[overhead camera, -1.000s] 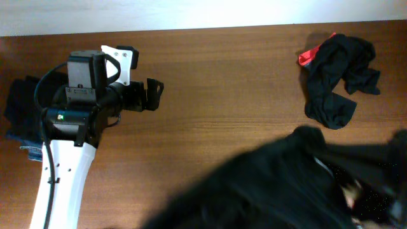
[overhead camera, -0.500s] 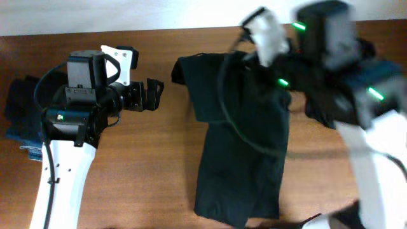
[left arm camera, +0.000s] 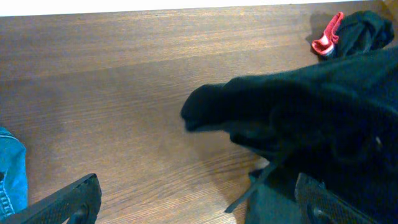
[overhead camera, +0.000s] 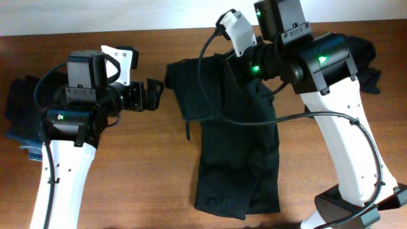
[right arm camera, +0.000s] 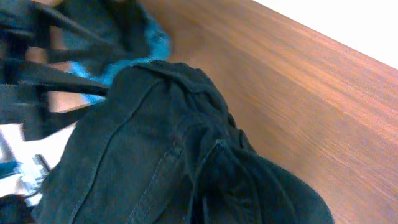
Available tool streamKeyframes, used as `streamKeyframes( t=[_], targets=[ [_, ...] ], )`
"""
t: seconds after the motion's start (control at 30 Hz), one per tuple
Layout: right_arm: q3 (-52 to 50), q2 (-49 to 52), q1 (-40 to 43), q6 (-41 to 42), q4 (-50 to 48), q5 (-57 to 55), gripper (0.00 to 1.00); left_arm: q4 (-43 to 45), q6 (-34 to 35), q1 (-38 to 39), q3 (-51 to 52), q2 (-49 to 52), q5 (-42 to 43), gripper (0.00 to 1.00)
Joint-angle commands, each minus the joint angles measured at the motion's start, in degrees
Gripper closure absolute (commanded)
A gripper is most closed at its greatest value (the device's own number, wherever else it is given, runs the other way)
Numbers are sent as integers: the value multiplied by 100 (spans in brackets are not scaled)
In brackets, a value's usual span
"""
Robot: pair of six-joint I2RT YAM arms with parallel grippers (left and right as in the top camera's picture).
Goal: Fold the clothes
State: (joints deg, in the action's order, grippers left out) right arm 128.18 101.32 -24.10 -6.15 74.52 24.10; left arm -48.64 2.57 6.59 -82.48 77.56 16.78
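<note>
Left wrist view: left claw released, fingers wide apart, nothing between them, high over bare surface. Just beyond, a cord trails from the black garment, whose near corner bulges toward centre. Jeans at the left edge. Farthest, red-banded garment, top right corner.

Overhead: black garment hangs from the right claw above mid-surface, its upper corner just beside the left claw, the rest running down toward the frame's bottom edge. Right arm is over its upper part. Right claw lost against dark cloth; clenched.

Right wrist view: seamed black cloth fills the near frame, jeans beyond.
</note>
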Motion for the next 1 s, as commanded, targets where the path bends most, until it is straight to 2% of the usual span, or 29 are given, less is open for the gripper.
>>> streamKeyframes(
  t=[0.0,0.37,0.77,0.97],
  targets=[
    [149,-190,-15,44,-197,1108,96,-81,-378,2,-72,0,81,1],
    [492,-955,-15,44,-227,1408,96,-168,-876,2,-72,24,-136,1],
    [492,-1858,-15,44,-186,1432,96,13,-874,2,-72,26,-90,1],
    [492,-1928,-15,42,-90,1425,96,197,-1777,2,-74,-107,1202,4]
  ],
)
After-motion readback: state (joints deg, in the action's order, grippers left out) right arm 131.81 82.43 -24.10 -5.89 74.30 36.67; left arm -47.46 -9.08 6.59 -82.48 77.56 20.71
